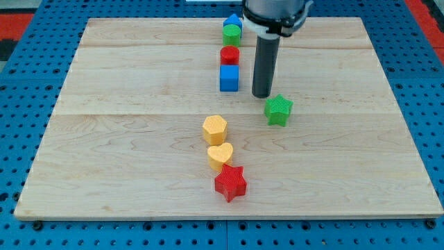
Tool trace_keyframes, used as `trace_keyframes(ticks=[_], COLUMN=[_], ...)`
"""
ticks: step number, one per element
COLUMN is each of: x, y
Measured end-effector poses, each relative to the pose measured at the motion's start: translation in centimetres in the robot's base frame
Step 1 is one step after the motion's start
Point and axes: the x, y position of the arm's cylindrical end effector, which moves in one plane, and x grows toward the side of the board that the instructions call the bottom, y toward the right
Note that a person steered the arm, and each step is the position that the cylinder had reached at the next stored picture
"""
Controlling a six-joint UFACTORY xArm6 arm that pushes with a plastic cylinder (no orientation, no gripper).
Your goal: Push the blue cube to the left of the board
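Tool-wise, my tip [261,95] is a plain rod end with nothing to part or clamp, resting on the wooden worktop [104,139] just right of the blue cube [229,78] with a small gap between them, and up-left of the green star [278,110]. Above the cube, in the frame's upper middle, a column runs upward: a red cylinder [229,55], a green block [231,34], then a blue block [234,21]. Lower centre holds a yellow hexagon [215,129], a yellow heart [220,156] and a red star [230,182].
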Motion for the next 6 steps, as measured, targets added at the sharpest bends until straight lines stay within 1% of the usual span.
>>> trace_keyframes(ticks=[1, 2, 3, 4, 5, 6], x=[-2.2, -1.5, -2.8, -3.0, -1.7, 5.9], y=[-1.8, -4.8, -8.0, -14.3, -5.9, -0.8])
